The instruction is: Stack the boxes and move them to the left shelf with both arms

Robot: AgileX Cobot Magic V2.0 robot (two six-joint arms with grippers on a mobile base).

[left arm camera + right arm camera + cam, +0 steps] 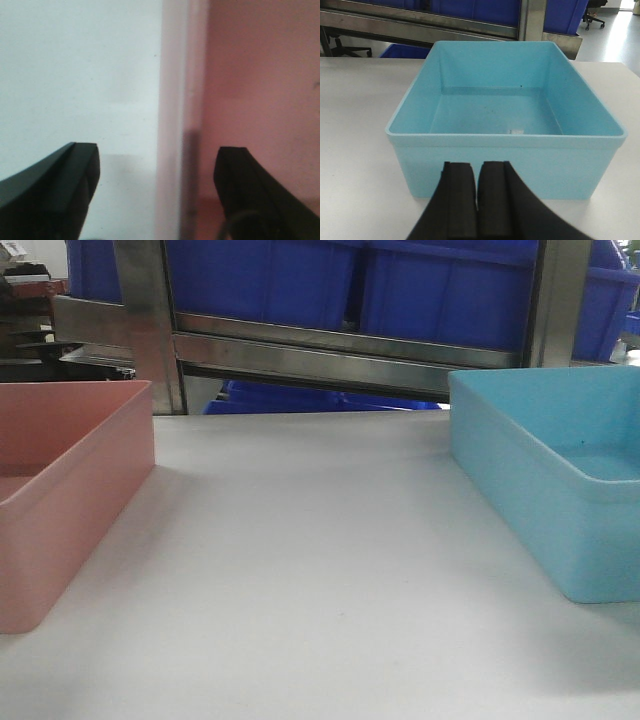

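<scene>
Not yet stacked or shelved.
Left jaws wide astride pink box (260,75) wall; right jaws closed, empty, in front of blue box (505,165).

White tabletop (320,570) fills foreground, matte, soft shadows. Behind its far edge: steel frame (340,355), two upright posts, horizontal bars, dull reflections. Dark blue crates (450,290) side by side above bars. Another blue crate (300,398) lower, seen through gap below bars. Dark equipment (40,330) far left, details unclear. Right wrist view: black office chair (594,17) on pale shiny floor (615,37), brightly lit.
</scene>
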